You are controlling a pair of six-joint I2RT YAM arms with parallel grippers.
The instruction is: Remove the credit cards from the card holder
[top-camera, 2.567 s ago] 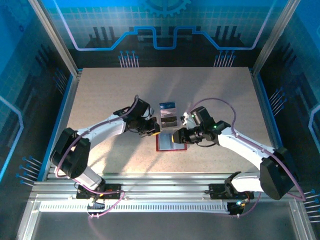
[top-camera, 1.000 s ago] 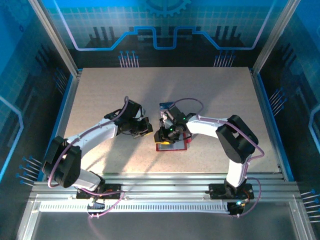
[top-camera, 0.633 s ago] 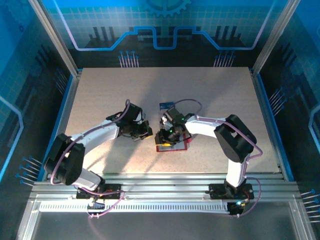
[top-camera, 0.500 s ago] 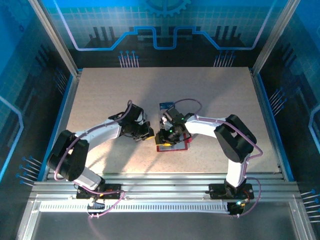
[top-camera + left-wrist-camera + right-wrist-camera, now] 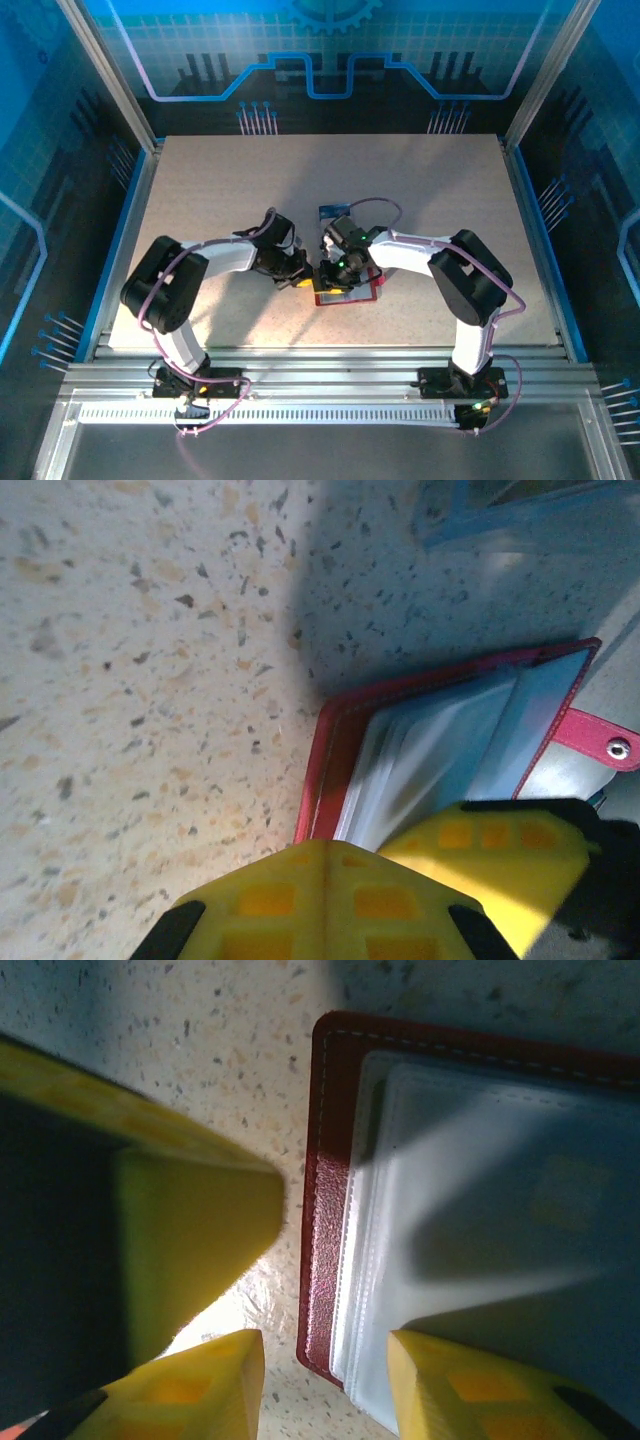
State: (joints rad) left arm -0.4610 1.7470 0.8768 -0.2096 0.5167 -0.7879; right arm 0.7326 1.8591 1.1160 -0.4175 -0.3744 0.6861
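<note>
Two pincers: left pincer (image 5: pixel 322 885) and right pincer (image 5: pixel 320 1352) both sit at the left edge of the card holder (image 5: pixel 350 292), near the middle of the table (image 5: pixel 200 190).
Position of card holder: open and flat on the table, red cover down and pale pockets up. Its clasp tab (image 5: pixel 600 742) sticks out on the side away from the left pincer.
State of right pincer: spread, pinching nothing. One finger is over bare table just left of the red edge, the other over the pockets, so the jaws straddle the near corner.
State of left pincer: its fingers meet at a seam, pressed together on nothing. The tip is just beside the red edge and close to the right pincer.
State of cards: I cannot tell whether any sit in the pockets, as the sleeves read pale and blurred.
Key relation: the red edge runs straight away between the right fingers, with the pockets to the right of it.
Nearer arm: the right, by my reading.
Next move, my judgement: the right pincer closes on a card edge, not the cover, while the left pins the cover down.
Risk: the whole card holder lifts, or the two pincers collide.
</note>
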